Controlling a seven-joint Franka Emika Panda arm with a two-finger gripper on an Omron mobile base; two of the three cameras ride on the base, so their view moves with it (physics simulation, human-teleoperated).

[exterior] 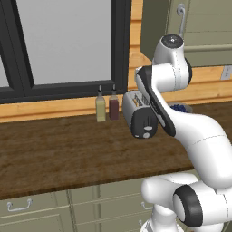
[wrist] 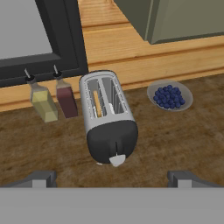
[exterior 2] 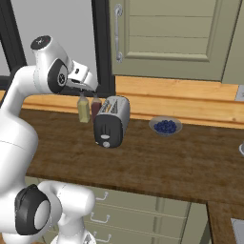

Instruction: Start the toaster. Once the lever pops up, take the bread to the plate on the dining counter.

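Toasting has not begun, we judge — the toaster (wrist: 107, 118) sits on the counter (wrist: 175, 140) ahead of our claw (wrist: 112, 177), its lever untouched and the bread (wrist: 96, 103) in one slot. Our claw hangs wide, empty. Its long axis runs away from us, black end nearest.

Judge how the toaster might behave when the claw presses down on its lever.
The toaster stands low and long on the wooden counter, so it probably won't tip. Nothing braces it, so it could slide slightly. The lever sits on the rounded end, so an off-centre press may twist it.
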